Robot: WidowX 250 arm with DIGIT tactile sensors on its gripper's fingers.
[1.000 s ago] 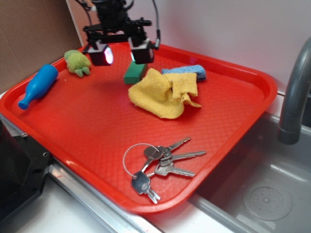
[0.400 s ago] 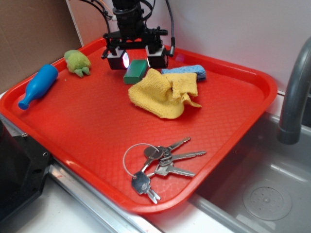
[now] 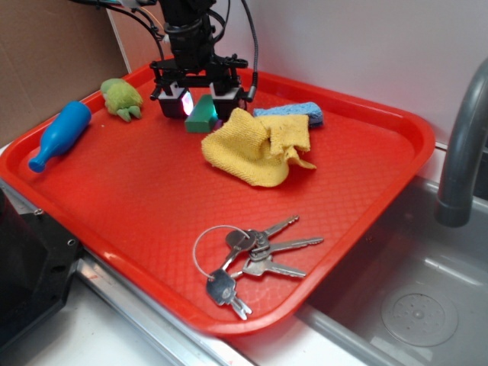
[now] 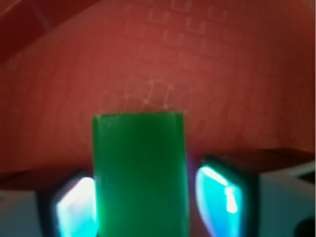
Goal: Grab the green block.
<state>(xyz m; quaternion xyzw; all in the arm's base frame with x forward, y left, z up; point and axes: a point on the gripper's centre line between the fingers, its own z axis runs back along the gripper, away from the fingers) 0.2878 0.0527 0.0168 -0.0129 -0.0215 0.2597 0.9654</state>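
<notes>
The approach looks done and the grasp itself is what remains; the gripper (image 3: 197, 103) is down at the far left part of the red tray (image 3: 152, 198), straddling the green block (image 3: 201, 117), which lies flat on the tray floor just beside the crumpled yellow cloth (image 3: 258, 146) and near the blue sponge (image 3: 293, 111); the block does not appear lifted, since its lower edge sits on the tray surface in the exterior view.

In the wrist view the green block (image 4: 140, 173) fills the space between the two lit finger pads (image 4: 74, 207); the left pad looks to be at or very near the block's side, while a narrow strip of tray shows between the block and the right pad; so the jaws stand parted a little wider than the block, not yet clamped on it, as far as this blurred close view allows; whether the left pad truly touches cannot be settled.

By my reading, what is left is to close the fingers onto the block's two flat sides and raise it; the alignment seems good, with the block centred and running straight between the pads.

The green plush toy (image 3: 121, 97), the blue bottle-shaped toy (image 3: 59, 134) and the bunch of keys (image 3: 252, 255) lie well apart from the gripper.
</notes>
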